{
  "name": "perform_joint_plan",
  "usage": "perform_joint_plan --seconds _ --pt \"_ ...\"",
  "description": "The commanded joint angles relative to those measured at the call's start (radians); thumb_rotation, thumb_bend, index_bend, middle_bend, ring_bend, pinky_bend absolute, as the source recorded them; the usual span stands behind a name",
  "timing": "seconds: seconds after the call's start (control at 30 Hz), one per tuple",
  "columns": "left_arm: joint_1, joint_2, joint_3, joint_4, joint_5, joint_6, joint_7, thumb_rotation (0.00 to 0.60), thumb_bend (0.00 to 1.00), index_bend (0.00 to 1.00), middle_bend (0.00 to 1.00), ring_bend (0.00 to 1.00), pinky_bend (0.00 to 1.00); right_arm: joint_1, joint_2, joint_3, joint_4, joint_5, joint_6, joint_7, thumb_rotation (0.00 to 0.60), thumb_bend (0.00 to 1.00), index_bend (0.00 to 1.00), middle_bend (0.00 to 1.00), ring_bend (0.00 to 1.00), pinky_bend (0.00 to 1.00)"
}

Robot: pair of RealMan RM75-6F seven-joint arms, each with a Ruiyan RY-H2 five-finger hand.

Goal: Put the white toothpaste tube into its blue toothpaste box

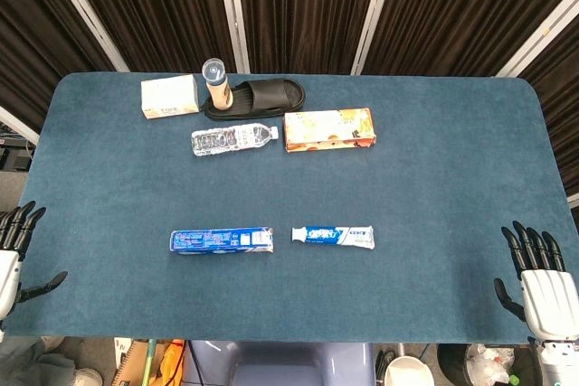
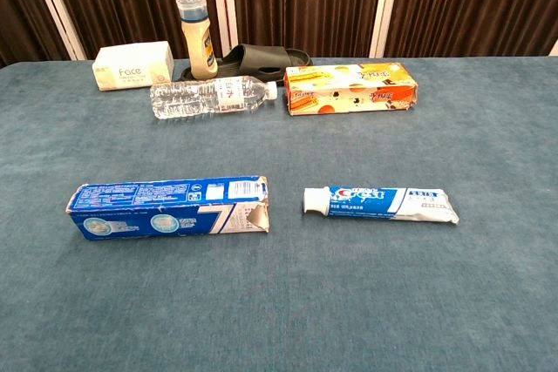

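The white toothpaste tube (image 1: 332,237) (image 2: 379,204) lies flat near the table's middle front, its cap pointing left. Just left of it lies the blue toothpaste box (image 1: 222,240) (image 2: 168,209), with its torn open end facing the tube's cap across a small gap. My left hand (image 1: 13,250) hovers at the table's left front edge, fingers spread and holding nothing. My right hand (image 1: 539,282) is at the right front edge, fingers apart and empty. Both hands are far from the tube and box. Neither hand shows in the chest view.
At the back stand a white tissue pack (image 1: 169,97) (image 2: 132,65), a tan bottle (image 1: 217,84) (image 2: 197,36), a black slipper (image 1: 262,97) (image 2: 261,58), a lying clear water bottle (image 1: 232,139) (image 2: 209,97) and an orange box (image 1: 329,129) (image 2: 351,89). The blue cloth table (image 1: 434,178) spans the view.
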Motion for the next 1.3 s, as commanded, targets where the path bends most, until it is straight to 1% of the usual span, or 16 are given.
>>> perform_joint_plan --seconds 0.03,0.4,0.63,0.77,0.83,0.9,0.97,1.07,1.2,1.3 --pt "0.000 0.000 0.000 -0.001 0.000 0.000 0.000 0.600 0.13 0.00 0.00 0.00 0.00 -0.002 0.001 -0.001 -0.001 -0.002 0.002 0.001 0.600 0.39 0.00 0.00 0.00 0.00" --pt "0.001 0.001 0.003 -0.003 0.002 -0.001 0.006 0.600 0.13 0.00 0.00 0.00 0.00 -0.002 0.005 -0.003 -0.003 -0.005 0.003 0.007 0.600 0.39 0.00 0.00 0.00 0.00" --pt "-0.013 0.008 -0.001 -0.024 -0.027 -0.042 0.013 0.600 0.13 0.00 0.00 0.00 0.00 0.000 0.004 -0.003 -0.006 -0.005 -0.002 0.008 0.600 0.39 0.00 0.00 0.00 0.00" --pt "-0.045 0.014 -0.016 -0.059 -0.058 -0.098 0.041 0.600 0.13 0.01 0.00 0.01 0.08 0.002 0.003 -0.006 -0.007 -0.011 -0.004 0.006 0.600 0.39 0.00 0.00 0.00 0.00" --pt "-0.079 0.015 -0.031 -0.079 -0.071 -0.142 0.087 0.600 0.13 0.05 0.03 0.04 0.13 0.003 0.002 -0.007 -0.008 -0.014 -0.005 0.007 0.600 0.39 0.00 0.00 0.00 0.00" --pt "-0.111 0.009 -0.047 -0.097 -0.089 -0.183 0.136 0.600 0.12 0.11 0.09 0.10 0.20 0.004 0.002 -0.006 -0.009 -0.016 -0.004 0.008 0.600 0.39 0.00 0.00 0.00 0.00" --pt "-0.153 -0.009 -0.071 -0.130 -0.121 -0.234 0.197 0.600 0.12 0.14 0.14 0.16 0.26 0.004 0.003 -0.007 -0.009 -0.015 -0.005 0.010 0.600 0.39 0.00 0.00 0.00 0.00" --pt "-0.208 -0.040 -0.099 -0.168 -0.175 -0.299 0.283 0.600 0.12 0.15 0.19 0.20 0.30 0.005 0.004 -0.006 -0.011 -0.012 -0.007 0.015 0.600 0.39 0.00 0.00 0.00 0.00" --pt "-0.292 -0.120 -0.143 -0.187 -0.258 -0.373 0.403 0.600 0.12 0.16 0.23 0.24 0.33 0.006 0.003 -0.006 -0.009 -0.009 -0.011 0.025 0.600 0.39 0.00 0.00 0.00 0.00" --pt "-0.339 -0.180 -0.161 -0.197 -0.317 -0.413 0.466 0.600 0.12 0.17 0.25 0.25 0.34 0.006 0.004 -0.006 -0.010 -0.011 -0.010 0.033 0.600 0.39 0.00 0.00 0.00 0.00"
